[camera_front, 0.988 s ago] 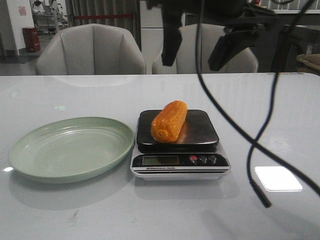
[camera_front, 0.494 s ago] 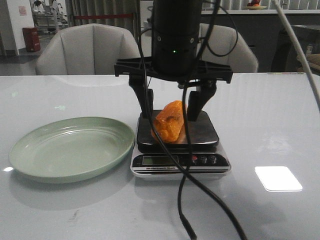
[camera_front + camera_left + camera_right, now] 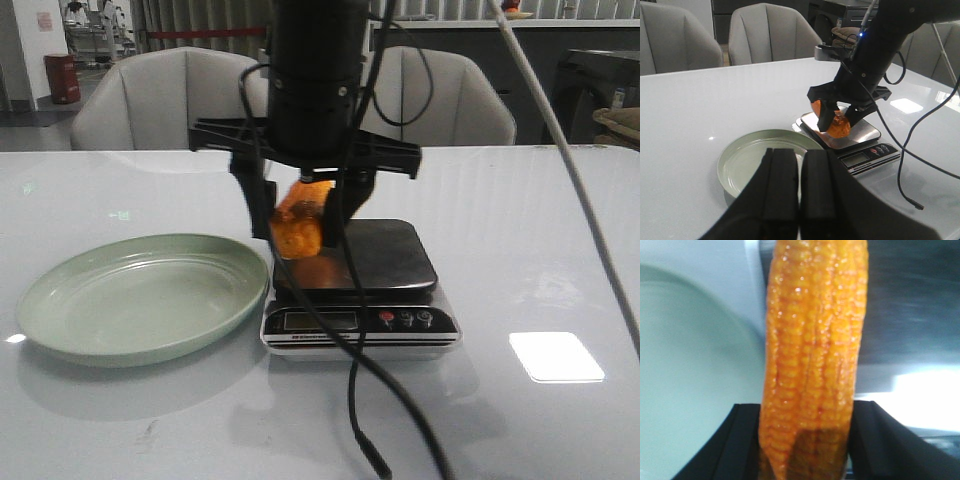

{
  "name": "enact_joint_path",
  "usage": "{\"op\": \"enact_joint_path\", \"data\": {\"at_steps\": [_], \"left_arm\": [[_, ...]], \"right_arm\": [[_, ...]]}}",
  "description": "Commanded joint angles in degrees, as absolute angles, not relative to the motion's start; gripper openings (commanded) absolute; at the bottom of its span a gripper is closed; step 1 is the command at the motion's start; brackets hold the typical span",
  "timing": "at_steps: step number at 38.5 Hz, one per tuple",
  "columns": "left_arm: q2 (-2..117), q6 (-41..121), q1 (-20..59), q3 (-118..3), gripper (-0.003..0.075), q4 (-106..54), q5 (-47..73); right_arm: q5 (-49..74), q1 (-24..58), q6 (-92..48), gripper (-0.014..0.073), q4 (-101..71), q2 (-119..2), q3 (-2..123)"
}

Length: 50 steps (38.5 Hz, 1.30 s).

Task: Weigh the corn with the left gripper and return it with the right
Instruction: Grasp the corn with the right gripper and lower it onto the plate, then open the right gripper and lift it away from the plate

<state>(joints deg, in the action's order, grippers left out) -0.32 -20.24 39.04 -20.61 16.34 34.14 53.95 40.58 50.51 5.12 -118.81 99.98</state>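
Note:
The orange-yellow corn (image 3: 299, 229) hangs just above the left edge of the scale (image 3: 392, 262), next to the pale green plate (image 3: 130, 300). My right gripper (image 3: 303, 222) comes down from above and is shut on the corn. In the right wrist view the corn (image 3: 812, 355) sits between the black fingers (image 3: 730, 445), over the plate rim (image 3: 690, 365) and the scale top (image 3: 910, 305). My left gripper (image 3: 800, 155) is shut and empty, back away from the plate (image 3: 747, 165). From there I see the corn (image 3: 836, 126) held over the scale (image 3: 862, 134).
A black cable (image 3: 350, 380) hangs from the right arm in front of the scale down to the table. Two grey chairs (image 3: 180, 100) stand behind the far table edge. A bright light patch (image 3: 556, 356) lies on the table at the right.
My right gripper came down over the corn lying on the scale, shut on it, lifted it and carried it left toward the plate.

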Motion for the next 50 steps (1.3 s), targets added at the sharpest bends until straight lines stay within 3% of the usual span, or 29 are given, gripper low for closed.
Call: {"op": "enact_joint_path", "data": {"at_steps": [1,12,22,33,42,50], "left_arm": [[-1.4,-20.37,39.4,-21.89,0.0122,17.05,29.85],[-1.4,-20.37,39.4,-21.89,0.0122,17.05,29.85],[-1.4,-20.37,39.4,-21.89,0.0122,17.05,29.85],[-1.4,-20.37,39.4,-21.89,0.0122,17.05,29.85],[-1.4,-20.37,39.4,-21.89,0.0122,17.05,29.85],[-1.4,-20.37,39.4,-21.89,0.0122,17.64,29.85]], "right_arm": [[47.83,43.64,48.96,0.0224,3.2,-115.67,102.32],[37.12,49.91,48.8,0.0244,2.23,-119.94,102.36],[37.3,50.4,45.53,0.0618,3.0,-121.98,103.5],[47.59,49.33,39.83,0.0603,10.86,-116.9,107.1],[57.84,42.67,22.81,0.0603,10.79,-107.16,106.22],[58.14,36.56,14.65,0.0603,7.88,-97.36,98.85]]}}
